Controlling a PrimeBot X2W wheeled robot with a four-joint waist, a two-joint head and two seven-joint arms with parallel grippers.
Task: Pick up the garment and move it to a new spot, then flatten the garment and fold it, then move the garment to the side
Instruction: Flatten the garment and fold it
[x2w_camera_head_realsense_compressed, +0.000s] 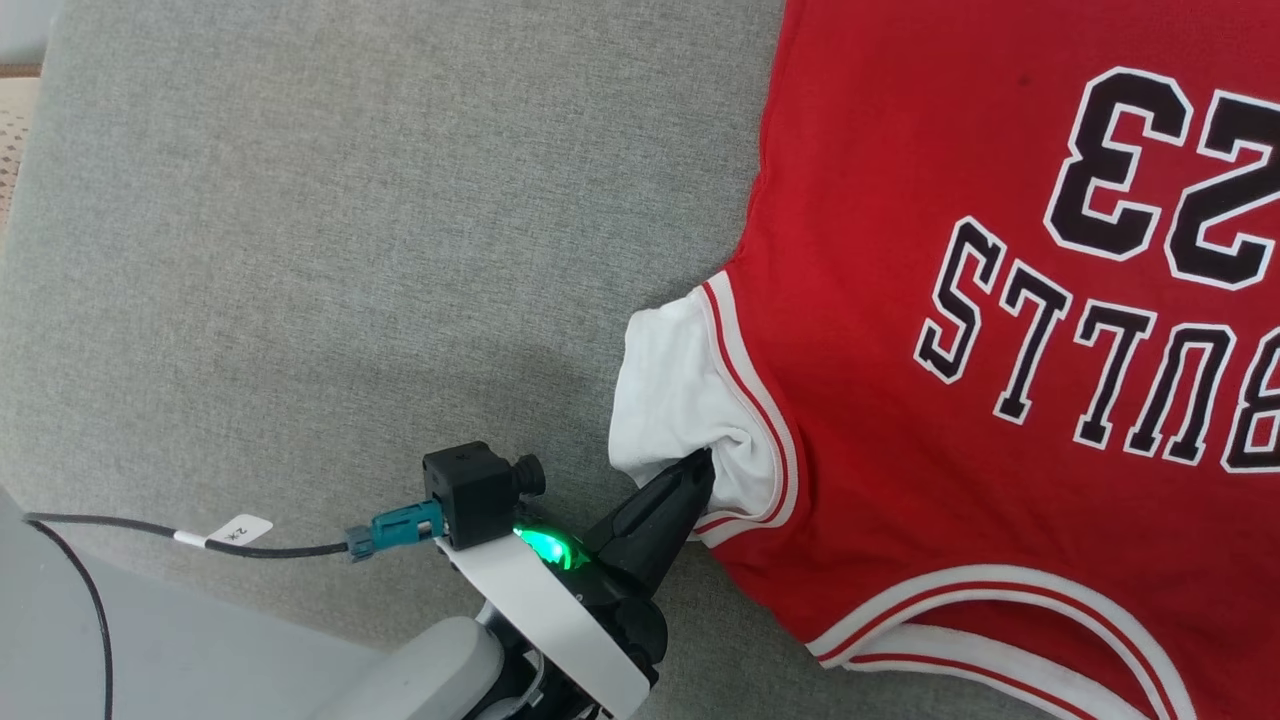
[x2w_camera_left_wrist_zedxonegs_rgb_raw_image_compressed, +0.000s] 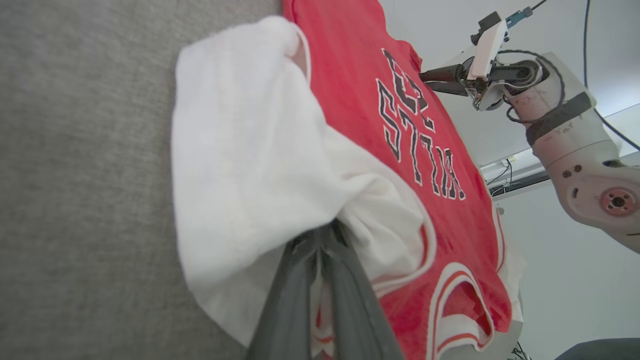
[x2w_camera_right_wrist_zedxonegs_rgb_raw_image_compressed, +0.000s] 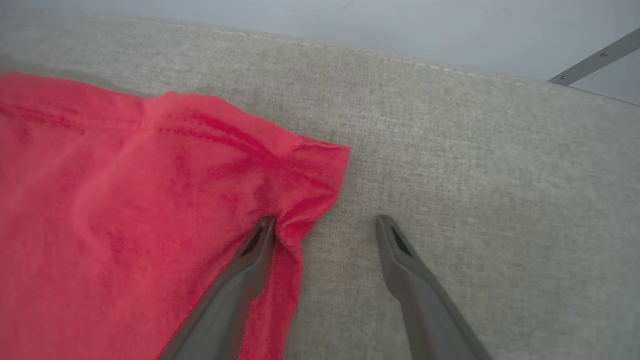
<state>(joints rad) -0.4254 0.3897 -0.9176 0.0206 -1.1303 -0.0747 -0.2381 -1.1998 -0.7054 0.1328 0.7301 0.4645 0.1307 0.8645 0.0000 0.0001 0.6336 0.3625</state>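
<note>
Your left gripper comes up from 6 o'clock in the head view. Its two fingers are pressed together on a bunched fold of the white sleeve, and the left wrist view shows cloth pinched between them. The sleeve belongs to the red jersey, which lies flat on the grey fabric surface. The jersey covers the head view from 12 to 5 o'clock and runs off the frame at 3 and at 5. Its chest lettering reads upside down to you, and the striped neckline sits at 5 o'clock.

The jersey's side edge drops from 12 o'clock to the sleeve near the centre. Everything from 9 round to 12 o'clock of that edge is bare grey fabric, so that is your open room.

In the right wrist view, your right gripper is spread wide and grips nothing. The finger at 7 o'clock touches the rumpled hem corner of the red cloth, and the finger at 5 o'clock lies over bare fabric. Clear surface runs from that corner toward 1 and 3 o'clock. The surface's stitched edge crosses at 12 o'clock.
</note>
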